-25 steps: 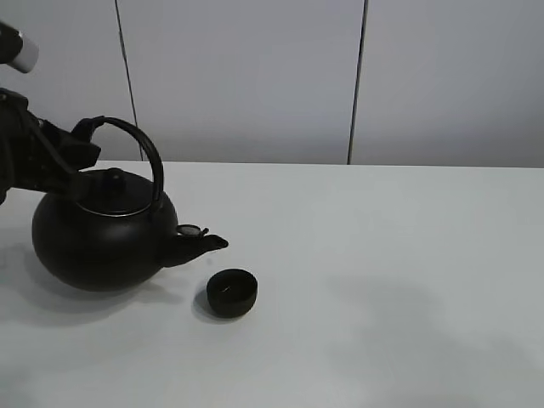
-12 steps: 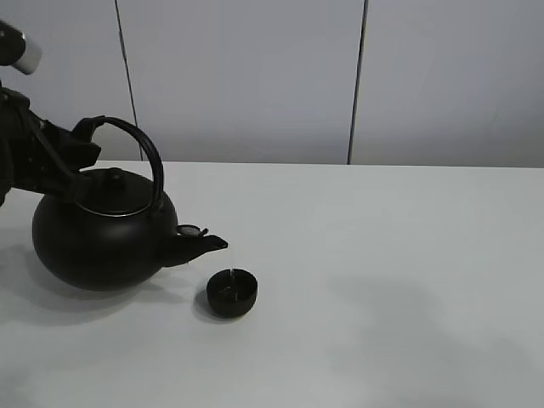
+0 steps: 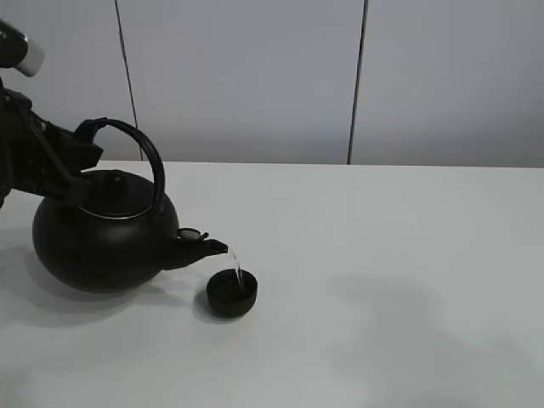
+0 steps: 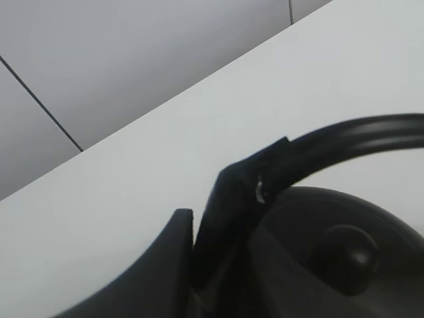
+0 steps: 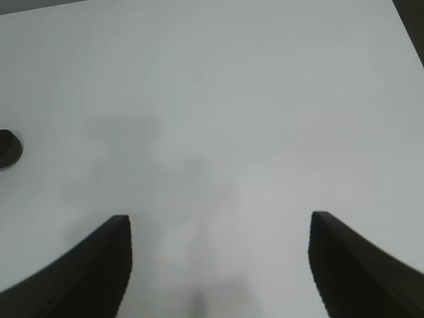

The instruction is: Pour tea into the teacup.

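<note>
A big round black kettle (image 3: pixel 102 246) with an arched handle (image 3: pixel 146 153) stands tilted toward its spout (image 3: pixel 212 248) at the left of the white table. My left gripper (image 3: pixel 85 144) is shut on the rear of the handle; the left wrist view shows the fingers (image 4: pixel 232 212) clamped on the handle (image 4: pixel 358 136) above the lid knob (image 4: pixel 348 255). A thin stream of tea (image 3: pixel 237 267) falls from the spout into the teacup (image 3: pixel 232 293), a small black bowl just right of the kettle. My right gripper (image 5: pixel 218 225) hangs open over bare table, with the teacup (image 5: pixel 8 147) far off at that view's edge.
The white table (image 3: pixel 391 255) stretches to the right of the cup. Grey wall panels (image 3: pixel 255 76) stand behind its far edge. The right arm does not show in the exterior high view.
The kettle has tipped slightly further toward its spout, and tea now streams from the spout into the teacup. The right gripper has not moved.
</note>
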